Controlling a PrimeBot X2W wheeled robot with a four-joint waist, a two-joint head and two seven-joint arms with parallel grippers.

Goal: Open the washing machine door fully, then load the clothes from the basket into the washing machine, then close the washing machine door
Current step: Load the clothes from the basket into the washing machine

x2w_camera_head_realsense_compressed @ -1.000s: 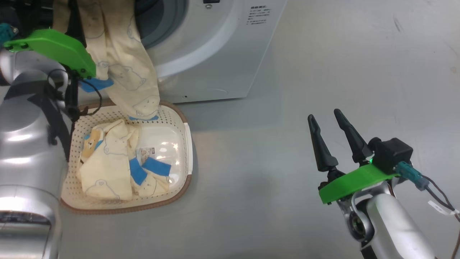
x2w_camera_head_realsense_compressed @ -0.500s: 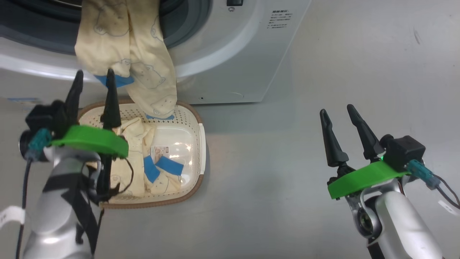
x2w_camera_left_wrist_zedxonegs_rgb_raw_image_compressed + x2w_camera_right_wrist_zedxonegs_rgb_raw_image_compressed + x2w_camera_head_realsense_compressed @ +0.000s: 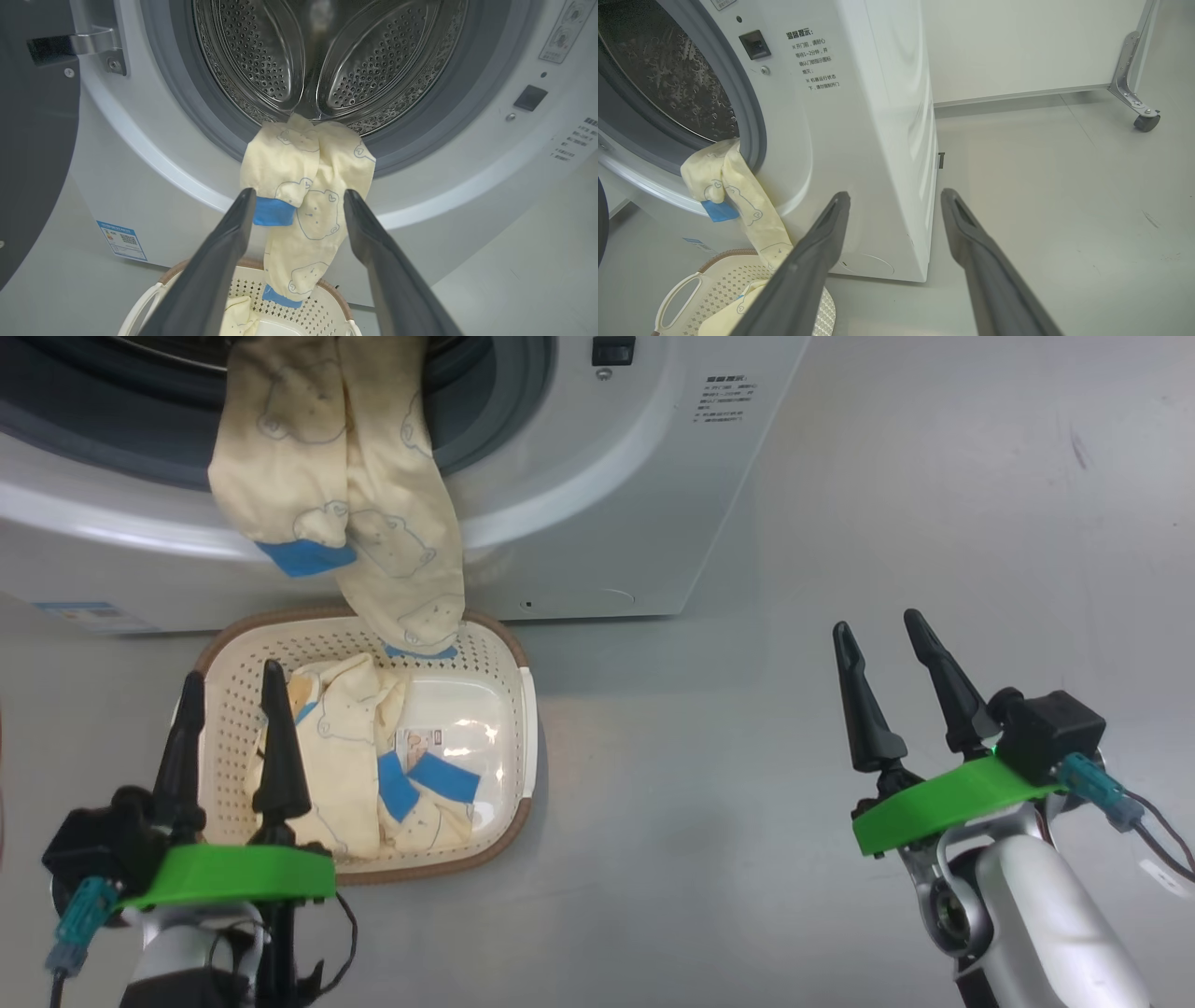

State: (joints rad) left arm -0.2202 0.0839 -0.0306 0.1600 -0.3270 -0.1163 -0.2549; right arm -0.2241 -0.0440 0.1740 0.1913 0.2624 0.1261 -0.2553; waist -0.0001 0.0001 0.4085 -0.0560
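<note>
The washing machine [image 3: 607,513] stands with its mouth open; its door [image 3: 32,140] is swung out to the left. One piece of the clothes [image 3: 373,523] hangs out of the mouth, its blue-cuffed end dangling over the far rim of the basket [image 3: 439,870]. More clothes [image 3: 336,765] lie in the basket's left half. My left gripper [image 3: 231,674] is open over the basket's near left side, empty. In the left wrist view the left gripper [image 3: 299,193] frames the hanging garment [image 3: 308,154] below the steel drum [image 3: 261,56]. My right gripper [image 3: 882,623] is open over bare floor.
A blue sticker [image 3: 79,611] sits low on the machine's front. In the right wrist view, the right gripper [image 3: 896,193] points past the machine's side [image 3: 896,140] at grey floor, a white wall and a castor wheel [image 3: 1146,122] at the far right.
My left gripper has drawn back from the machine's mouth to the basket's near side, leaving the garment hanging from the mouth. The head camera shifted. The right arm stayed put.
</note>
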